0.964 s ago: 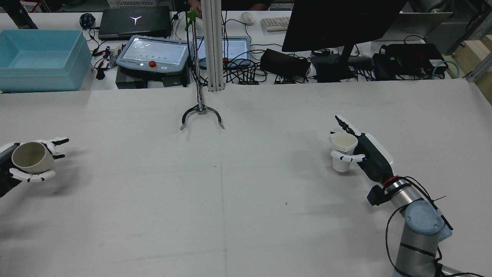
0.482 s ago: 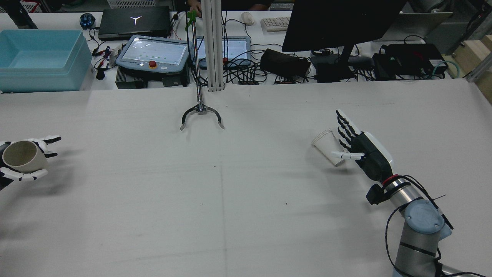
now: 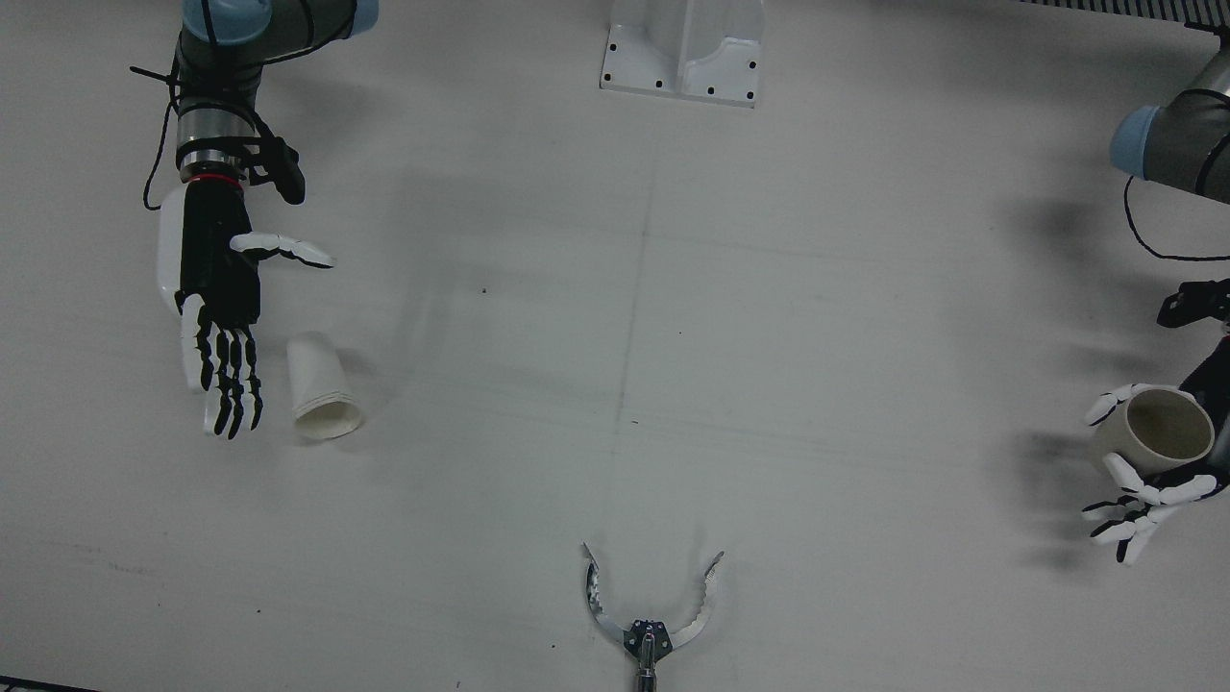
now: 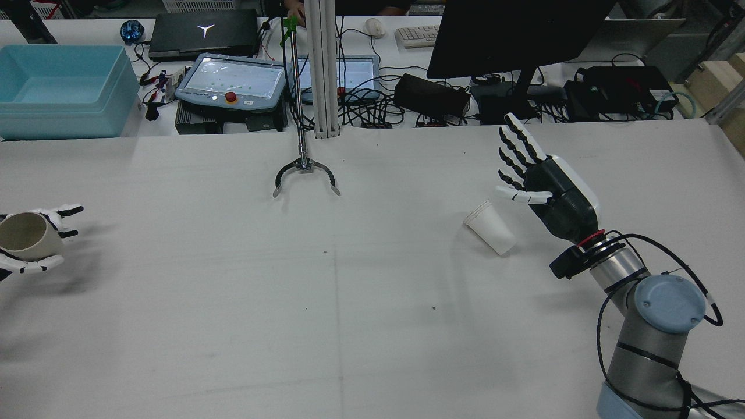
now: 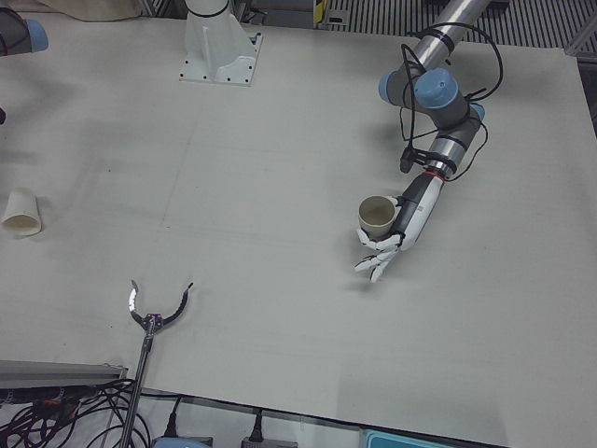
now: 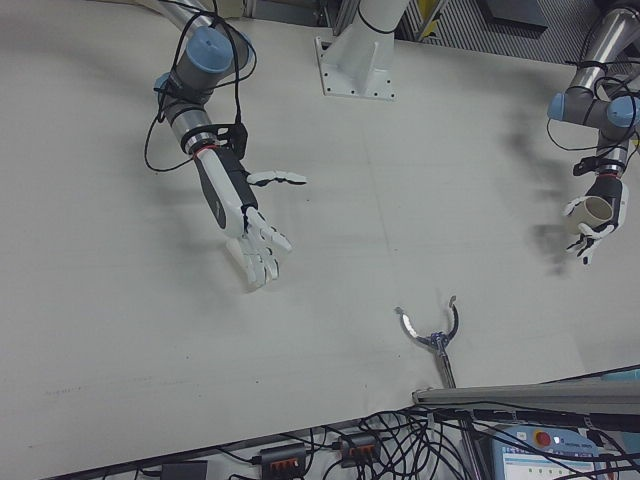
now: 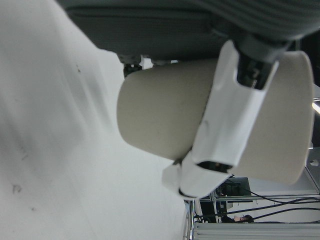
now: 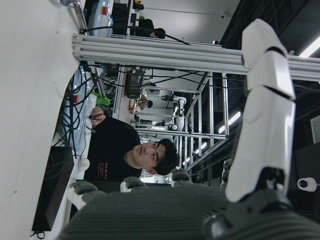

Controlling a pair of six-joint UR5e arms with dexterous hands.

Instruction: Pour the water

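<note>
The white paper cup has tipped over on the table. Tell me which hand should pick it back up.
The right hand. It hovers open beside the fallen white paper cup, while the left hand, at the table's far side, is shut on the beige cup.

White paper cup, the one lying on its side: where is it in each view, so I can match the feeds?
Front view: white paper cup left of centre, beside the open right hand.
Rear view: right of centre, below that hand.
Left-front view: far left edge.
Right-front view: not visible; the right hand probably hides it.
Left hand view: not in it.
Right hand view: not in it.
Shared landmark: the grabber claw.
</note>
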